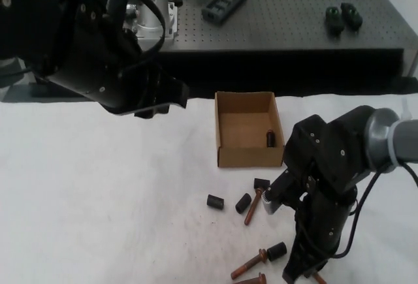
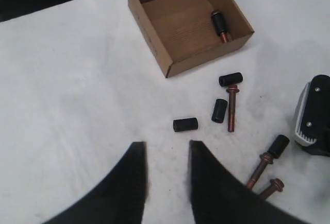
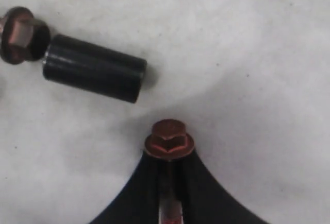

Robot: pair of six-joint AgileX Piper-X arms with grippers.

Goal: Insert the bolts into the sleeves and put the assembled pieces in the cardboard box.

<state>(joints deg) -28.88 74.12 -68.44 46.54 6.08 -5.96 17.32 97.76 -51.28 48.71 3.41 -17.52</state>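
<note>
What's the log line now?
right claw: shut on bolt | left claw: open | cardboard box: one assembled piece | sleeves, bolts loose on cloth

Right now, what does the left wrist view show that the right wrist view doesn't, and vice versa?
Left wrist view: the cardboard box holding one assembled piece, three loose sleeves and a bare bolt near it, and the open left gripper. Right wrist view: the right gripper shut on the held bolt. Both: one sleeve lying at another bolt's head, on the white cloth.
</note>
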